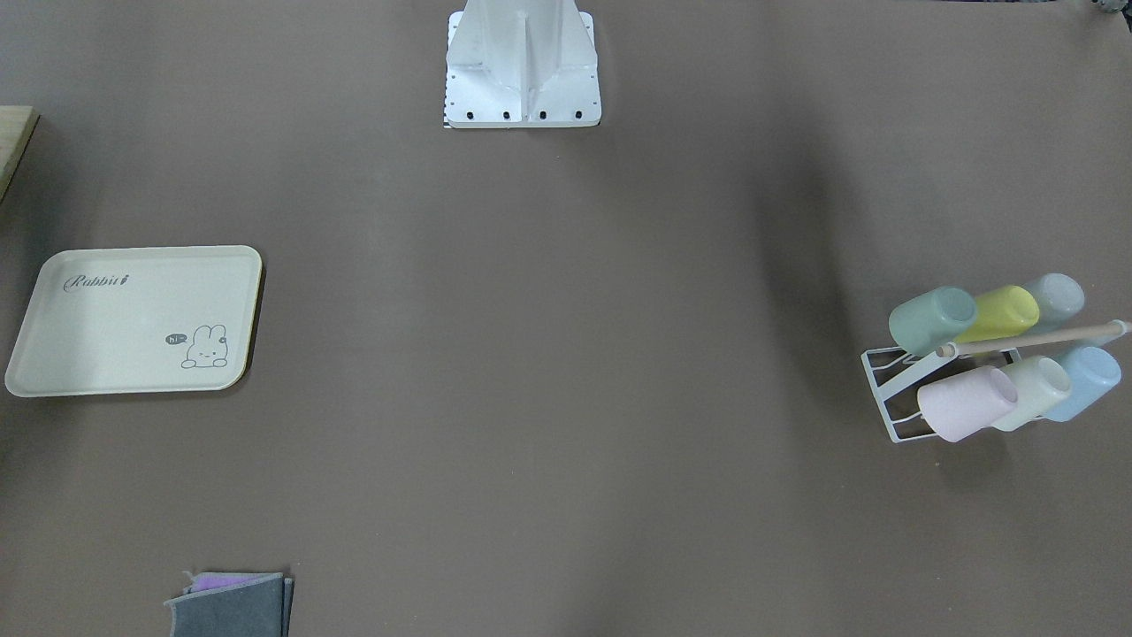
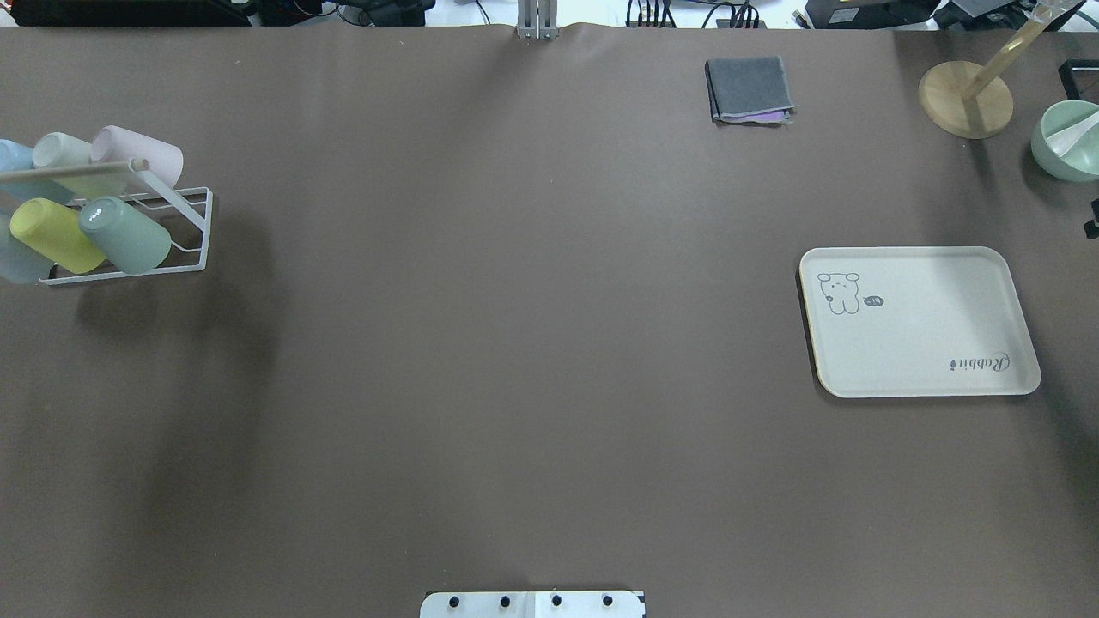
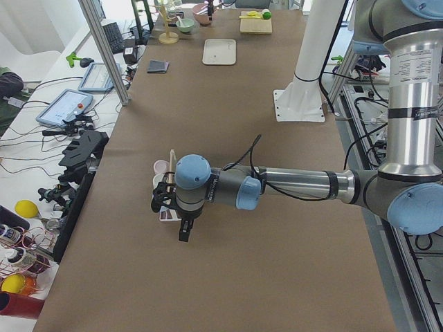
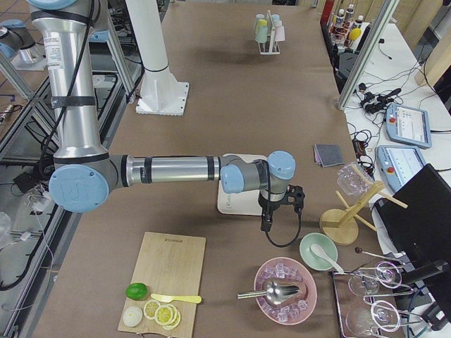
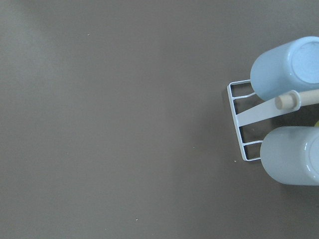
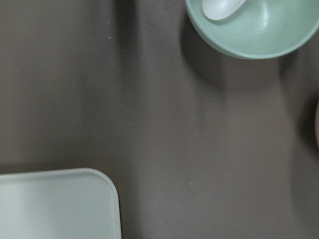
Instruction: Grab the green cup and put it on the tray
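The green cup [image 1: 930, 318] lies tilted on a white wire rack [image 1: 889, 398] with several other pastel cups; it is the near-right cup in the overhead view [image 2: 124, 233]. The cream tray [image 1: 133, 323] with "Rabbit" lettering lies empty on the other side of the table [image 2: 923, 335]. My left gripper [image 3: 181, 228] hangs just beside the rack's end; I cannot tell if it is open or shut. My right gripper [image 4: 266, 222] hangs past the tray's corner [image 6: 55, 204], near a green bowl; I cannot tell its state. The left wrist view shows two pale cup bottoms, colours unclear.
A green bowl with a white spoon [image 2: 1065, 142] and a wooden stand [image 2: 966, 99] stand beyond the tray. A folded grey cloth [image 2: 749, 88] lies at the far edge. The robot's base [image 1: 522, 80] is beside the table's near edge. A cutting board [image 4: 165, 282] and a pink ice bowl [image 4: 285, 289] sit at the right end.
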You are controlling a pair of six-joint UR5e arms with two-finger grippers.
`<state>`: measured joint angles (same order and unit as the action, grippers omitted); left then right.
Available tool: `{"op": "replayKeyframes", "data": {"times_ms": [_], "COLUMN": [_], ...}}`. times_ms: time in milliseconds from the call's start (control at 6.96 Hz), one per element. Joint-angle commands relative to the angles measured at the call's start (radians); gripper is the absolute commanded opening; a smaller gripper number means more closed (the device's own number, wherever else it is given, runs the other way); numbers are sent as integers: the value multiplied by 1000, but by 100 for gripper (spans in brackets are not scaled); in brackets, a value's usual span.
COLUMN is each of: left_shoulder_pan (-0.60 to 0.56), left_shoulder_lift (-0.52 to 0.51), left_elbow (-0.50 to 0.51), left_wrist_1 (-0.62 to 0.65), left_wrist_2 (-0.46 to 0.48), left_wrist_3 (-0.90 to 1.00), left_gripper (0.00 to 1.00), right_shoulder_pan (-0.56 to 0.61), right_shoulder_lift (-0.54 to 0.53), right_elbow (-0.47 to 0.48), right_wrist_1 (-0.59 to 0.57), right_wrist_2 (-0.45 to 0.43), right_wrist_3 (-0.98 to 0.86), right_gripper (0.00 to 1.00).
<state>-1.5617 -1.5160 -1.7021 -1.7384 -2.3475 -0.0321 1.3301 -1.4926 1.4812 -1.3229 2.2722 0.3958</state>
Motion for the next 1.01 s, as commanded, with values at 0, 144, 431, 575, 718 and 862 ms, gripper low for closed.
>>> {"op": "replayKeyframes", "data": {"times_ms": [0,144,431,575,718,862], "left_shoulder_pan": [73,121,260,317,351,398], "left_shoulder_lift": [-16,-16,-38,-83,-123,-142], "left_elbow": [-88,-140,-255,-280,-303,-333], "left_wrist_1": [5,23,139,198,274,336], "left_wrist_2": [74,136,283,372,398,477], "left_wrist_3": [0,0,1,1,17,62], "left_gripper": [98,98,98,98,97,97], "right_shoulder_pan": [-150,-179,-178,-175,-177,-172], "right_shoulder_lift": [11,15,-47,-86,-128,-135], "right_elbow": [-93,-81,-75,-62,-29,-24], "right_wrist_1": [279,283,310,313,314,314], "right_wrist_2": [0,3,83,111,113,125], "right_wrist_3": [258,264,252,247,248,244], "right_gripper": [100,100,100,100,99,92]}}
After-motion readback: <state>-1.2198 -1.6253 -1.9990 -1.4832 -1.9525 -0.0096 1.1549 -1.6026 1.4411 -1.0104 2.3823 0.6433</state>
